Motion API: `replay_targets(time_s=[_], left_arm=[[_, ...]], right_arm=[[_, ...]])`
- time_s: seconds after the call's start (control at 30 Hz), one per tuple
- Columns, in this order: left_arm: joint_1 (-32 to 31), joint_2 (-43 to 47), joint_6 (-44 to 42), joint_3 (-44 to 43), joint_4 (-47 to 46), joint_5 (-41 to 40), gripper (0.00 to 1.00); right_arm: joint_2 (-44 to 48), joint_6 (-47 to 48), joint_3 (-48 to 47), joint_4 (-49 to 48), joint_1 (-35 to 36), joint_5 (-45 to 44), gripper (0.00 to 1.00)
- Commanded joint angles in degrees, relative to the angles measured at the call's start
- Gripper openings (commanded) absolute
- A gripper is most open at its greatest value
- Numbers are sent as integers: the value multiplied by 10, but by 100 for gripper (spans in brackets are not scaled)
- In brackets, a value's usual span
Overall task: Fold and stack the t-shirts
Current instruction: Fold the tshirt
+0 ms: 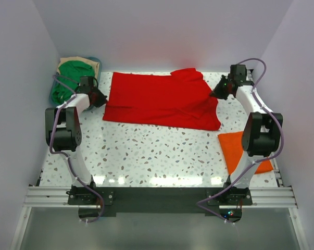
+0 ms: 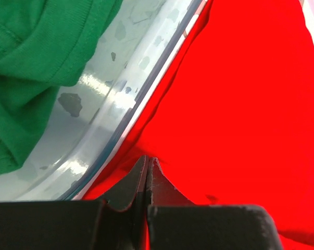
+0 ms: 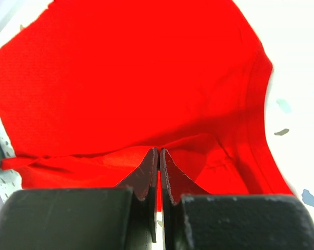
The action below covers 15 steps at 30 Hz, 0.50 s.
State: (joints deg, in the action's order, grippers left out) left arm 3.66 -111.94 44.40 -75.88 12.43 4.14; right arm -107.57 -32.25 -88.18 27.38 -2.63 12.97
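A bright red t-shirt (image 1: 157, 99) lies spread across the far middle of the table, bunched and folded over at its right end. My left gripper (image 1: 100, 98) is shut on its left edge, and red cloth shows between the fingers in the left wrist view, at the left gripper (image 2: 148, 159). My right gripper (image 1: 217, 94) is shut on the shirt's right edge; the right wrist view shows that gripper (image 3: 159, 151) pinching a fold of the red t-shirt (image 3: 136, 78). An orange t-shirt (image 1: 240, 148) lies folded at the near right, partly behind the right arm.
A teal basket (image 1: 98, 63) at the far left corner holds a green t-shirt (image 1: 68, 78) over a tan one (image 1: 81, 62). In the left wrist view the basket's rim (image 2: 141, 88) runs right beside the red t-shirt (image 2: 240, 104), with the green t-shirt (image 2: 37, 67) inside it.
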Motion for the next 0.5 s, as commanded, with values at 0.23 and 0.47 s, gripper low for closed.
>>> replay_targets(time_s=[0.23,0.47], left_arm=[[-2,-13,2,-34,-44,18,2],[0,-8,8,-26,-46,14,1]], right_arm=[[-4,9,49,-21,-11,-17,0],[1,10,67,-29,-21,-17,0]])
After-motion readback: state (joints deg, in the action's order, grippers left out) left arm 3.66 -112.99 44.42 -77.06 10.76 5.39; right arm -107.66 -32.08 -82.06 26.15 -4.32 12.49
